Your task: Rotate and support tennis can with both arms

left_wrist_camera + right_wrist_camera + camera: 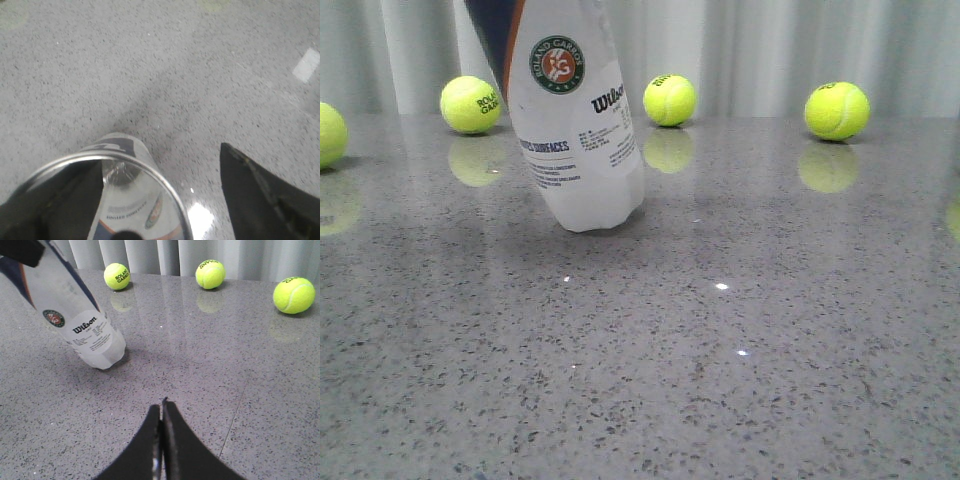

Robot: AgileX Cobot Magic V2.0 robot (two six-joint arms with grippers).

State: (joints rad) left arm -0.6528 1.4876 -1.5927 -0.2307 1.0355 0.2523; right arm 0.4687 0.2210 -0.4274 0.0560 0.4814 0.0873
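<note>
Tennis can (pixel 578 120), the tall clear-and-white plastic cylinder with the Wilson label, a navy panel edged in orange and the round Roland Garros logo, leans on the grey speckled stone table (pixel 740 380). Its closed bottom end touches the table towards the back left, and its upper part tilts away to the left and runs out of the front view. Seen from the right wrist camera, the can (pixel 82 325) slants the same way, with a dark piece of the left arm across its upper end.

From the left wrist camera I look down into the can's open mouth, ringed by a silver rim (pixel 150 170). The left hand (pixel 165 200) has its 2 black angular fingers spread wide apart: 1 finger (pixel 55 200) sits at the rim, overlapping the opening, while the other (pixel 265 200) stands well clear of the can over bare table. Whether that near finger actually presses on the can I cannot tell.

The right hand (pixel 161 440) is clenched, its 2 dark fingers pressed together with nothing between them, high over the table and well apart from the can.

4 yellow-green tennis balls lie along the back: 1 at the left edge (pixel 328 133), 1 just left of the can (pixel 470 104), 1 just right of it (pixel 670 100), and 1 farther right (pixel 837 110). Pale curtains (pixel 770 50) hang behind.
</note>
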